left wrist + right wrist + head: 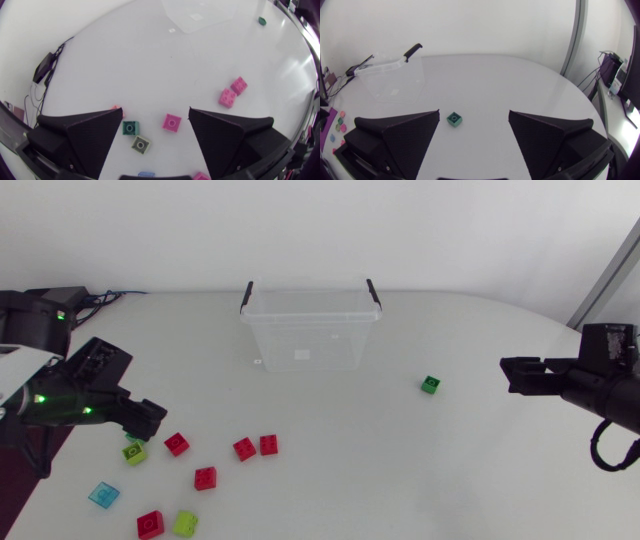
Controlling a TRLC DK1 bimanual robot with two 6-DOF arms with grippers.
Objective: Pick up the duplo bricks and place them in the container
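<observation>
Well, from above, the clear container (pixel 310 330) stands at the far side of the table (pixel 400 480), and it looks empty. Most duplo bricks lie near the left claw (pixel 152 416). A red brick (pixel 177 443) is just beside it, and more lie farther off. One green brick (pixel 429 384) lies alone, between the container and the right claw (pixel 508 375).

From the left wrist, the left claw's fingers are wide apart and hold nothing. The red brick sits on the table between them, with a teal brick (pixel 130 128) and a yellow-green brick (pixel 141 144) close by. If the claw comes down a bit off, it may pinch two bricks or push one away.

From the right wrist, the right claw is wide apart too and empty. The green brick lies just ahead of it.
</observation>
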